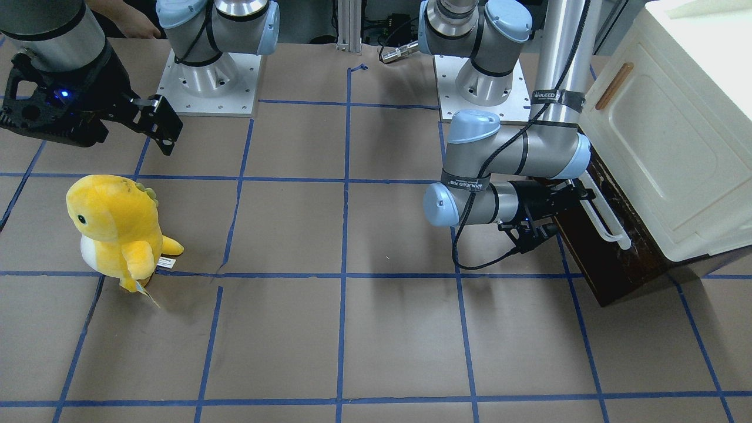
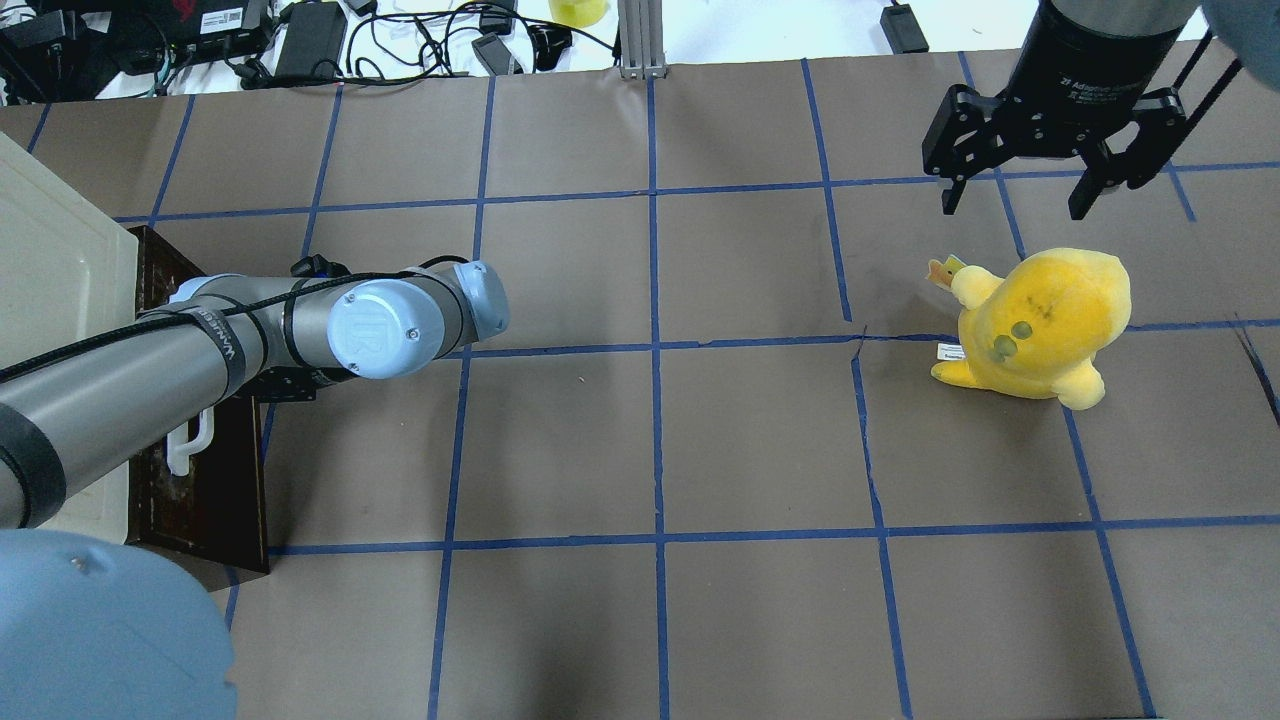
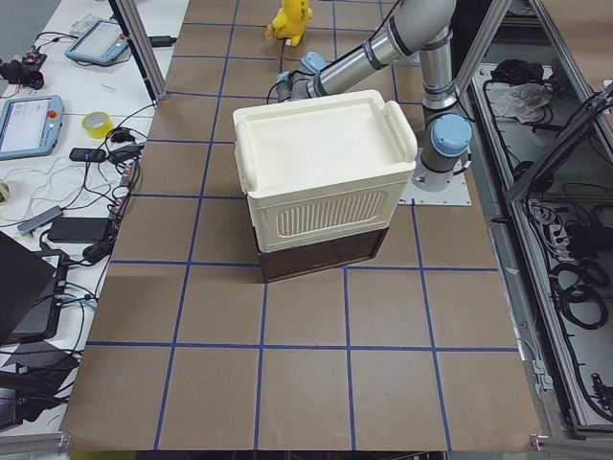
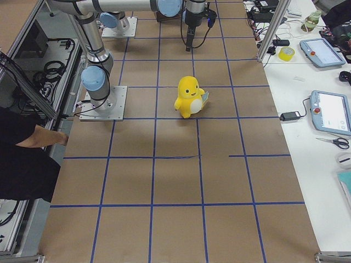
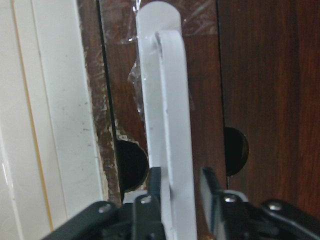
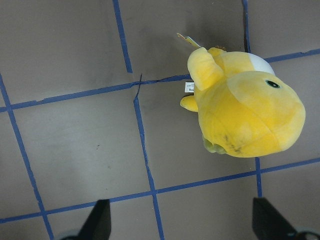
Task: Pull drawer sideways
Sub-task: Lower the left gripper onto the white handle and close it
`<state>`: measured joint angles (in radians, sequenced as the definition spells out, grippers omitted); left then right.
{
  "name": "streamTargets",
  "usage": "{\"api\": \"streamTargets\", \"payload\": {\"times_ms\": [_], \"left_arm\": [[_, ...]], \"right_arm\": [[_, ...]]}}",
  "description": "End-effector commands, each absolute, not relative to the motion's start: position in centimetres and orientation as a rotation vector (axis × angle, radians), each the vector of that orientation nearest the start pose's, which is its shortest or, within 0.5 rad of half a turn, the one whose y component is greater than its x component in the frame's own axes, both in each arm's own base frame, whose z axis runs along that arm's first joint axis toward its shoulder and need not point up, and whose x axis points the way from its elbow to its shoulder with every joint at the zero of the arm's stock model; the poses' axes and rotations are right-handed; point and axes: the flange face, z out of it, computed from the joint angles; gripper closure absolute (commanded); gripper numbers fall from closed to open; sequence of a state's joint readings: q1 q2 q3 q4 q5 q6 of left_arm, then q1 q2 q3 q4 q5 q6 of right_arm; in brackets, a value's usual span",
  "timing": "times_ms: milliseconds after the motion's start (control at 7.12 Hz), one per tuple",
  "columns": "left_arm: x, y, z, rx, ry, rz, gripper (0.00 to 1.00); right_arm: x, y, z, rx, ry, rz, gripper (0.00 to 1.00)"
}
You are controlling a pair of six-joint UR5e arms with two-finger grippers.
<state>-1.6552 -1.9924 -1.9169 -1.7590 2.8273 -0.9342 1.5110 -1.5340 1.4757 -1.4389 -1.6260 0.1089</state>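
Observation:
The drawer [image 1: 605, 264] has a worn dark brown wooden front and sits at the bottom of the cream cabinet [image 1: 664, 135]. Its long white bar handle [image 1: 611, 226] runs along the front. My left gripper [image 1: 587, 197] reaches sideways to this handle. In the left wrist view my gripper [image 5: 182, 175] has one black finger on each side of the white bar [image 5: 165, 100], closing on it. My right gripper [image 2: 1012, 205] is open and empty, hovering above the table beyond a yellow plush toy [image 2: 1040, 320].
The cabinet door has a small wooden handle [image 1: 614, 85]. The plush toy [image 1: 117, 229] stands on the brown paper with blue tape lines. A person's arm [image 4: 38, 139] rests at the table's edge near the right arm's base.

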Motion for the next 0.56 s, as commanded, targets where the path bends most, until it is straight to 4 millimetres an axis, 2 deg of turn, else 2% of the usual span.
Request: {"api": "streamTargets", "payload": {"times_ms": [0,421], "left_arm": [[-7.96,-48.40,17.82,-0.115,1.749,0.160,0.79],[-8.06,-48.63,17.72,-0.109,1.750,0.163,0.86]], "right_arm": [[9.77,-50.60,50.35,0.266,3.185,0.116,0.00],[9.77,-50.60,50.35,0.266,3.185,0.116,0.00]]}}
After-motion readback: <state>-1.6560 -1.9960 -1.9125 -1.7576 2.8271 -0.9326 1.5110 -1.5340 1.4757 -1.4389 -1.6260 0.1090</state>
